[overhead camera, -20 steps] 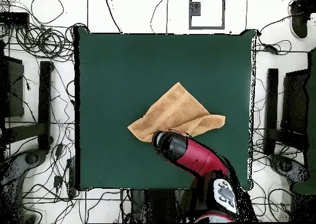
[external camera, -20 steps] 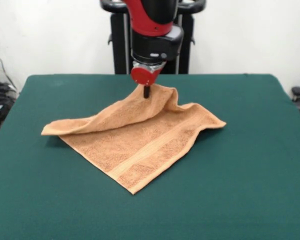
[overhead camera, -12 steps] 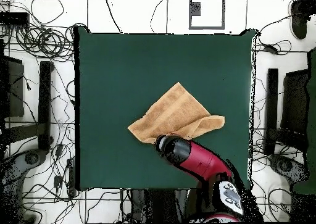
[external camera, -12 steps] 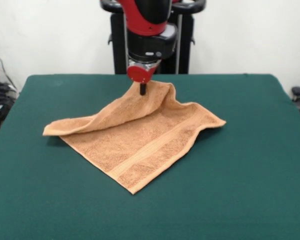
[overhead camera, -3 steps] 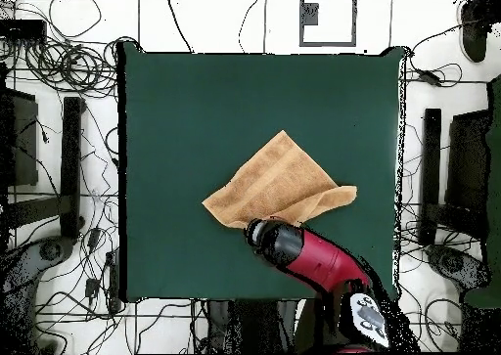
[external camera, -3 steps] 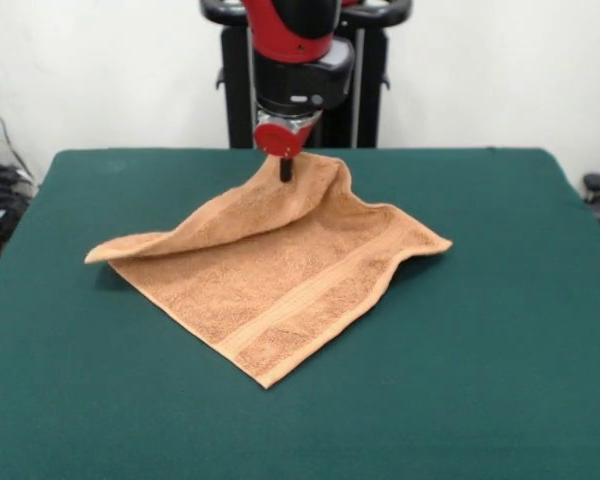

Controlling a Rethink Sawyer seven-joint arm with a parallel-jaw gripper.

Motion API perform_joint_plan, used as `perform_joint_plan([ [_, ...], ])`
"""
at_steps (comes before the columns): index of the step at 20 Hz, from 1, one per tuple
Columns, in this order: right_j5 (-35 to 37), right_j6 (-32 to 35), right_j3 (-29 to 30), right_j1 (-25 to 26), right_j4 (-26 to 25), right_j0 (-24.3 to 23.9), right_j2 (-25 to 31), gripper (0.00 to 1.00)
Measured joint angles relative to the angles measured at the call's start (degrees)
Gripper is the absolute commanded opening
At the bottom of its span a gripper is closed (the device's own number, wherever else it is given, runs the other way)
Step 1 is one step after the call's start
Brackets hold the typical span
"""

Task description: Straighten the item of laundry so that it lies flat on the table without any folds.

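While my claw [external camera, -3 steps: 286, 169] pinches a raised corner of the small orange-tan terry-cloth towel [external camera, -3 steps: 280, 280], I see the rest lying folded mid-table on the dark green felt-topped table [external camera, -3 steps: 500, 330].

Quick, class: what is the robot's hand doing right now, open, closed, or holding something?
Hand: closed on the raised far corner of the towel, lifting it off the table.

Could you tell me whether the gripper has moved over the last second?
Yes. In the front view the gripper has drawn toward the table's far edge, pulling the towel's held corner with it and stretching the fold.
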Motion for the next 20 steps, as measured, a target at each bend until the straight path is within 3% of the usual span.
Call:
perform_joint_plan([
  [20,-2.2,0.0,4.5,-1.7,-2.0,-4.3,2.8,0.00],
])
